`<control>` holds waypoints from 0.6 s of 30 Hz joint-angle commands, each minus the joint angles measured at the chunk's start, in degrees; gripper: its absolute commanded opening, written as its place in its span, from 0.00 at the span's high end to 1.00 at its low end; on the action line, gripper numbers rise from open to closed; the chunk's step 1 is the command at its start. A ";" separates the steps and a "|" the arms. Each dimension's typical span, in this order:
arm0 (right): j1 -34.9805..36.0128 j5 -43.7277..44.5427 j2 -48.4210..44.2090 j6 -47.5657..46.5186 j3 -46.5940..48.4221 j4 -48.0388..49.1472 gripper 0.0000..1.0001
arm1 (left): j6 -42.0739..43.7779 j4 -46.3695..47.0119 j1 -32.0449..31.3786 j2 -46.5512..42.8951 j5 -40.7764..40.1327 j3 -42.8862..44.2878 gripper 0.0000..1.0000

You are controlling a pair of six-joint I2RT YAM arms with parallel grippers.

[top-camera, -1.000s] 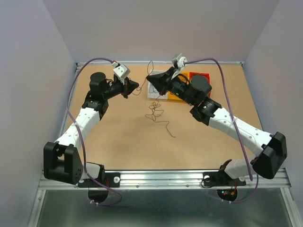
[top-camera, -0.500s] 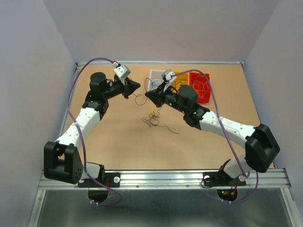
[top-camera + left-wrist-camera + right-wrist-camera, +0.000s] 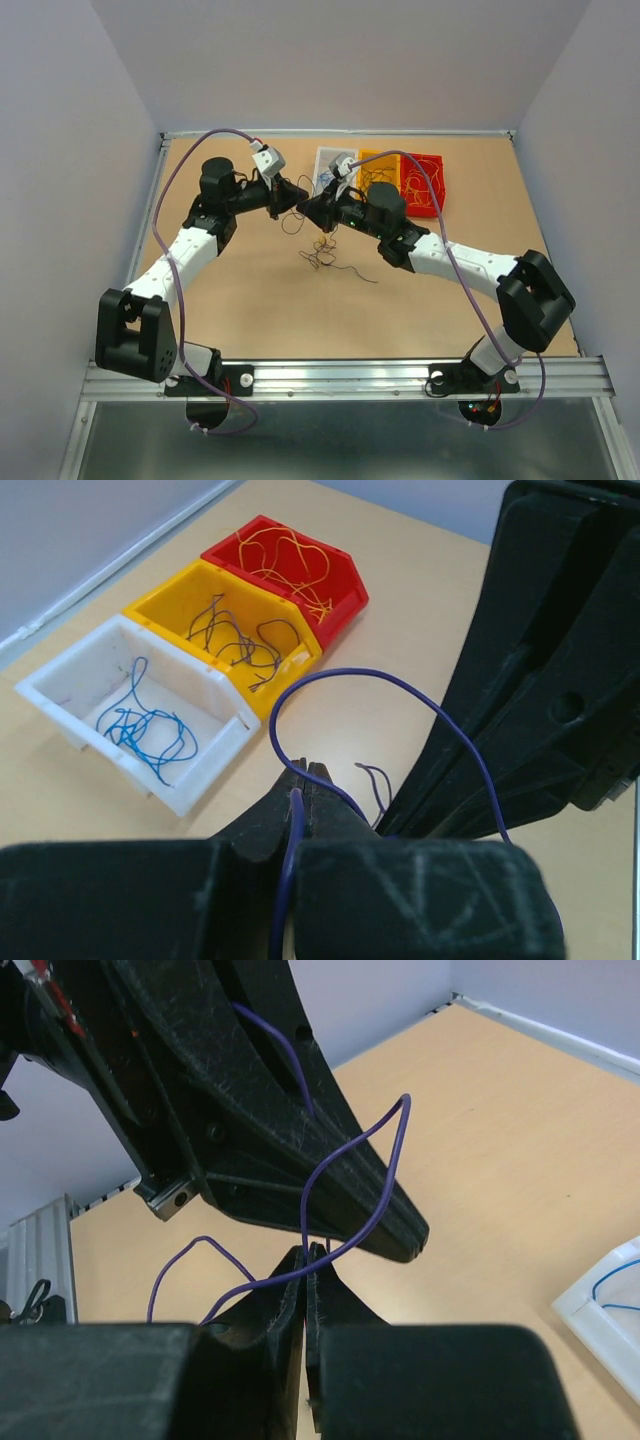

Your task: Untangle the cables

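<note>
**Both claws on one purple strand, above the leftover tangle**

Left claw (image 3: 308,770) is clenched; a purple strand (image 3: 350,670) runs out between its tips, arches up and drops towards the other arm; right claw (image 3: 305,1252) is also clenched, tips pressed together on what looks like the same strand. In the top view the two claws sit nose to nose, nearly touching, above the middle of the surface (image 3: 240,300).

Judgement on why: two pinch points on one strand let it be drawn out or passed across without dropping back into the heap; the slack arch suggests no pull is on it yet. Whether its loose end is free of the heap I cannot tell; too thin from above.

The rest of the cables lie as a small tangle (image 3: 322,254) on the surface, just nearer the arm bases than the claws and apart from them.

Three bins stand in a row at the far edge, touching; white bin (image 3: 195,685) holds blue strands, yellow bin (image 3: 170,600) dark ones, red bin (image 3: 345,590) yellow-orange ones; evidently sorted by colour. My guess is the yellow bin takes the held strand.

Progress: well along; several strands binned, a few left.

Risk: a thin strand can slip from the tips.
</note>
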 commanded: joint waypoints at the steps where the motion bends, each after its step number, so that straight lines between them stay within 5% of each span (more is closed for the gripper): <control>1: 0.47 -0.07 0.16 0.58 -0.11 5.84 0.94 | -1.25 4.65 -0.49 -2.58 4.16 -1.28 1.00; 18: 0.55 -2.70 4.90 2.25 -1.43 12.17 0.83 | -6.88 7.46 -0.49 -1.97 6.00 -1.81 1.00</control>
